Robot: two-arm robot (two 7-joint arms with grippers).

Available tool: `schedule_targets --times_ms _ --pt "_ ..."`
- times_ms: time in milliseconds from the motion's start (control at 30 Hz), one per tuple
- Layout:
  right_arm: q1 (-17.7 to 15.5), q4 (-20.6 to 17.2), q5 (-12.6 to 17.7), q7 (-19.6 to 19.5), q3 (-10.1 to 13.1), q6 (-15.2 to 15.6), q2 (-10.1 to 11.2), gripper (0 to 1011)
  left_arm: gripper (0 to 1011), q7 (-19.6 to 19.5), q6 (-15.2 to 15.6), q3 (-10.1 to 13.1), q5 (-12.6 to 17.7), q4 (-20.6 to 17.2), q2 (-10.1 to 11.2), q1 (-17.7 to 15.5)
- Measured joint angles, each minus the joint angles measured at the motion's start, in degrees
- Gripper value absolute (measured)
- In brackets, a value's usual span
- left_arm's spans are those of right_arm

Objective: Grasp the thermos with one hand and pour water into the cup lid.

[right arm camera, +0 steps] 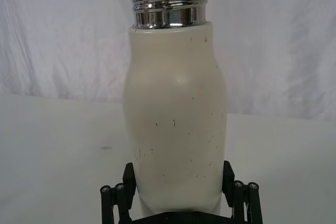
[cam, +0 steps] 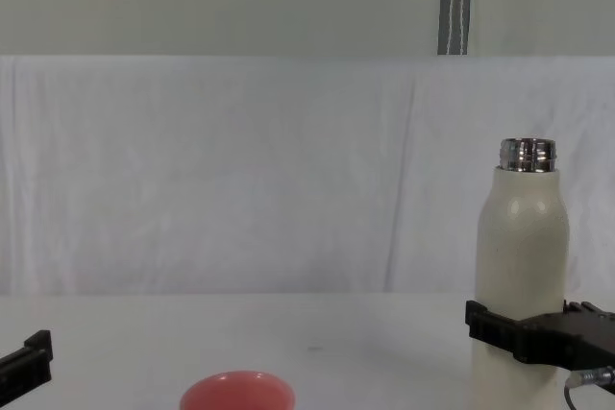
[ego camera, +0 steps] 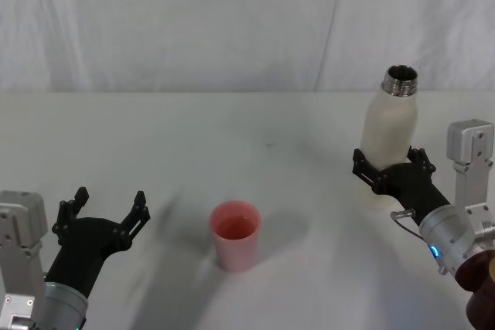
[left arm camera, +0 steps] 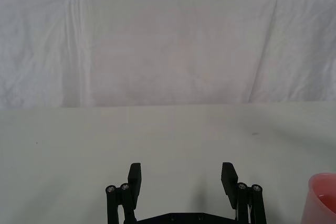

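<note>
Thermos (ego camera: pixel 391 130) stands upright, uncapped, between the fingers of the right end effector (ego camera: pixel 391 173), which stands open around its lower body near the surface's (ego camera: pixel 232 137) right side. Its base shows below the fingers. Well to that end effector's left sits the cup lid (ego camera: pixel 235 235), with bare surface between. Beyond it, the left end effector (ego camera: pixel 108 210) hovers with fingers spread, holding nothing. No water can be made out.
</note>
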Motion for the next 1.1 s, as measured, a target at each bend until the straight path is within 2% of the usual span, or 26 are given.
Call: schedule_targets --times_ms 1100 --pt "0.0 0.2 0.9 1.4 -0.6 0.1 0.3 1002 1001 0.0 0.0 0.0 0.0 0.0 0.0 0.0"
